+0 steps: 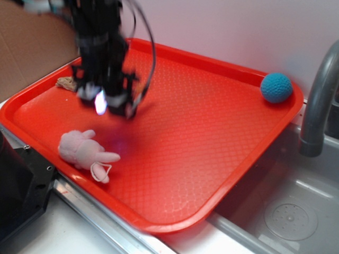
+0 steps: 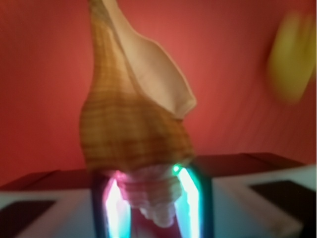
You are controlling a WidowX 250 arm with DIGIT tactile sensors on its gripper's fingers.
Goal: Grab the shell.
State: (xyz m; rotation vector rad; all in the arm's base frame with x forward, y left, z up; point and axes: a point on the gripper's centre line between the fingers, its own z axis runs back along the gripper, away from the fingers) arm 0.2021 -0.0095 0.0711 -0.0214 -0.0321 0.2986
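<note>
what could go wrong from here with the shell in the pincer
1. The pincer holds the shell only by its narrow spiral end, with the wide body and long tail sticking out beyond the fingers; it could pivot or slip out.
2. Both views are motion-blurred, so the arm seems to be moving fast, which may shake a hard, ridged shell loose.
3. If dropped, it could land near the pink plush toy on the red tray.

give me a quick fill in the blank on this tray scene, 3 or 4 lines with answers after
1. The gripper is shut on the ____.
2. The tray is coloured ____.
3. The crocheted ball in the tray's far corner is ____.
4. The pink plush toy lies near the tray's ____ edge.

Missing words: shell; red; blue; front
</note>
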